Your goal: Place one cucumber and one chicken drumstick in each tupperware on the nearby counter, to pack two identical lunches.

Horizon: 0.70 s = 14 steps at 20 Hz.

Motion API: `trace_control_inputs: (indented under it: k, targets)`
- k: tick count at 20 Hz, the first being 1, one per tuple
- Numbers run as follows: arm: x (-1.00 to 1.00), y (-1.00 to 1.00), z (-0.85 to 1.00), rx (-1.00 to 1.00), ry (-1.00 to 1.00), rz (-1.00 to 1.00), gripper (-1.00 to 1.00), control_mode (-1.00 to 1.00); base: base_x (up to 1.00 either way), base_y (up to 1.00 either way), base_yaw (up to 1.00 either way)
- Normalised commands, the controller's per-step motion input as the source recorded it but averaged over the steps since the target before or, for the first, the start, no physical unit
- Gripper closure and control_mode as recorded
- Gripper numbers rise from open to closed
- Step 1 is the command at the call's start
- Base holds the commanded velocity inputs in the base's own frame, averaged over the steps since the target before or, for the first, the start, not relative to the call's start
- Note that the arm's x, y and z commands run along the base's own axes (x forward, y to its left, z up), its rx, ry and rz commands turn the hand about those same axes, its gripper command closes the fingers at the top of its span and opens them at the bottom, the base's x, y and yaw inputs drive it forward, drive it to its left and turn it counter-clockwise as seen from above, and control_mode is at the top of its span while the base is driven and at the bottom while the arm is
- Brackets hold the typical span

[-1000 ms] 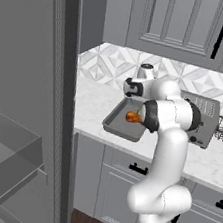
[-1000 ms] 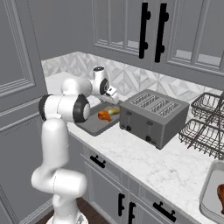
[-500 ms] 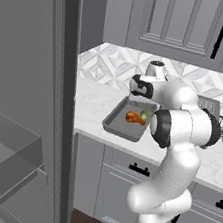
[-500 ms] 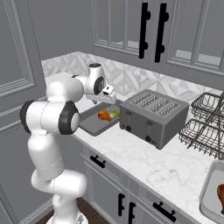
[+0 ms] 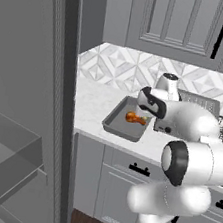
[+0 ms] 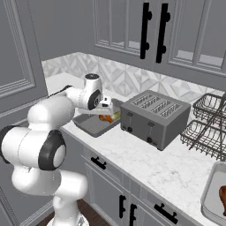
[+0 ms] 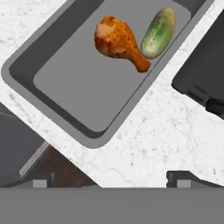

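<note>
Inside the tupperware (image 7: 52, 98), chicken drumstick (image 7: 118, 41), bone end toward the cucumber (image 7: 158, 33).

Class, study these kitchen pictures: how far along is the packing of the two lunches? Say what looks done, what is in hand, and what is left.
Done: one tupperware on the counter holds a chicken drumstick and a cucumber, side by side. In hand: nothing; the claw is open and empty above the tray's near edge. Left: the tray at the right base view's edge shows only something brown, so that lunch looks unfinished.
</note>
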Motion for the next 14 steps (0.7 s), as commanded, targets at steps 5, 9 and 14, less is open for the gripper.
trace_control_inputs:
  k: [5, 9, 14]
  targets:
    - [-0.92, 0.00, 0.00, -0.08, 0.00, 0.24, -1.00, -1.00, 0.00, 0.00, 0.00]
    - [-0.91, 0.00, 0.08, -0.08, -0.03, 0.17, -1.00, -1.00, 0.00, 0.00, 0.00]
    - [-0.39, 0.00, 0.82, -0.01, -0.17, 0.11, -1.00, -1.00, 0.00, 0.00, 0.00]
